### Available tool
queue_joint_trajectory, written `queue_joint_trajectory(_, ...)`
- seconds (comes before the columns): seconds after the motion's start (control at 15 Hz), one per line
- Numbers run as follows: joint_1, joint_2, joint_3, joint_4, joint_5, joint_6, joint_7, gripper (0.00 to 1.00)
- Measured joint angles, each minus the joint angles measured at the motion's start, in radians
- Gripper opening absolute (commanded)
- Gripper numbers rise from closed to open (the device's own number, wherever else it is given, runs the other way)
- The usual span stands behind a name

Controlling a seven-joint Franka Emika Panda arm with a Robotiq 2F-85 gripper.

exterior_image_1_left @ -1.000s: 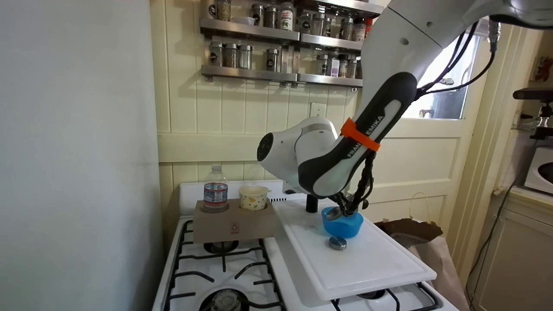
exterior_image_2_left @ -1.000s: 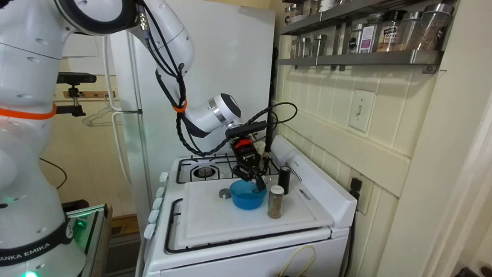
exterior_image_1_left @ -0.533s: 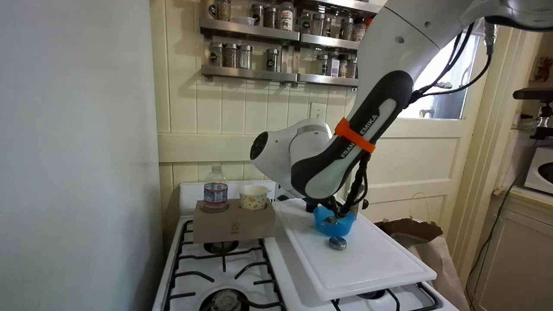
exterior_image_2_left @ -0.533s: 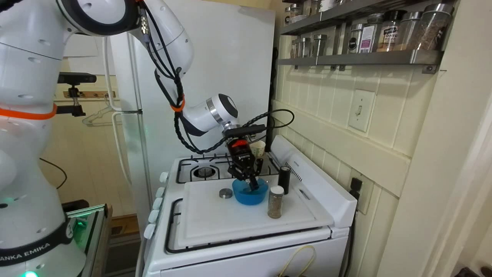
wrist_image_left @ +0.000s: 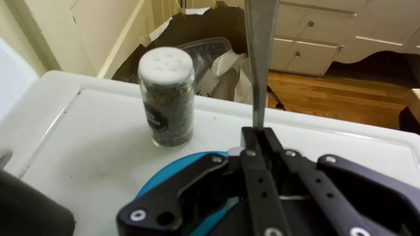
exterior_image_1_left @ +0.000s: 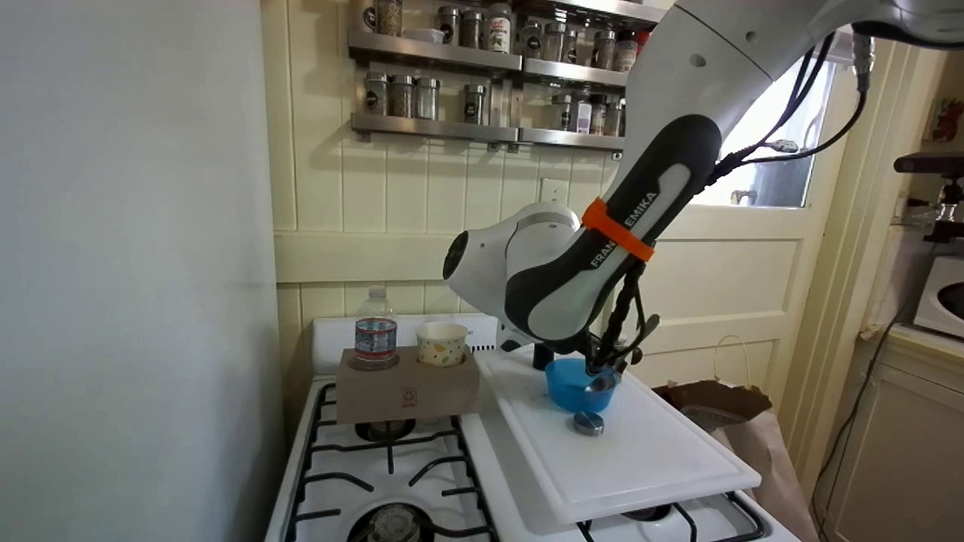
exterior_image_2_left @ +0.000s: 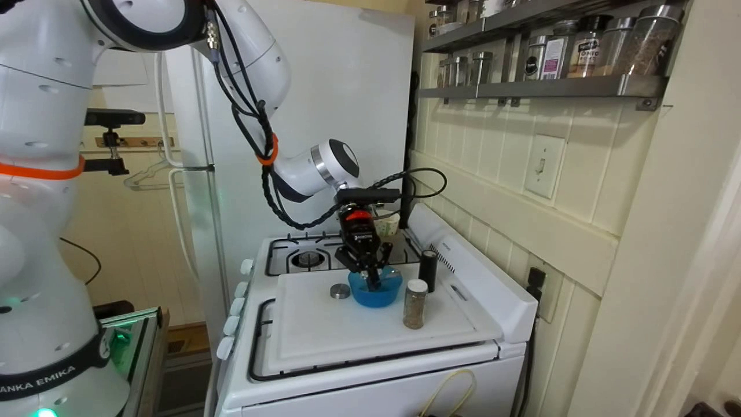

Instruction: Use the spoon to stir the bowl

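Observation:
My gripper (wrist_image_left: 258,128) is shut on the silvery spoon (wrist_image_left: 261,52). In the wrist view the spoon's handle rises from between the fingertips. The gripper also shows in an exterior view (exterior_image_2_left: 374,284), with its fingertips pointing down into the blue bowl (exterior_image_2_left: 377,297). In another exterior view the spoon's scoop (exterior_image_1_left: 601,384) is at the blue bowl (exterior_image_1_left: 572,391), and the handle end sticks up on the right. Whether the scoop touches the bowl's wall I cannot tell. In the wrist view the bowl (wrist_image_left: 174,167) lies below the gripper, mostly hidden by it.
The bowl stands on a white board (exterior_image_2_left: 336,341) on the stove. Close by are a spice jar (exterior_image_2_left: 415,305), a black shaker (exterior_image_2_left: 428,270) and a round metal lid (exterior_image_1_left: 588,424). A cardboard holder (exterior_image_1_left: 407,395) carries a bottle (exterior_image_1_left: 376,335) and a paper cup (exterior_image_1_left: 442,346).
The bowl has slid a little along the board, away from the spice jar. The gripper has moved across the bowl and turned. The spoon has swung with it, and its handle end now shows.

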Motion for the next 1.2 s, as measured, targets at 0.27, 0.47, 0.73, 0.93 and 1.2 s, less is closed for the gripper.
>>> queue_joint_trajectory(0.27,0.0,0.0,-0.019,0.002,-0.016,-0.043,0.022,0.02)
queue_joint_trajectory(0.47,0.0,0.006,-0.024,0.003,-0.061,-0.036,0.077,0.02)
queue_joint_trajectory(0.73,0.0,0.024,-0.025,0.006,-0.126,0.022,0.168,0.02)
queue_joint_trajectory(0.93,0.0,0.04,-0.024,0.014,-0.132,0.083,0.204,0.02)
queue_joint_trajectory(1.2,-0.003,0.038,-0.021,0.028,-0.127,0.132,0.209,0.02)
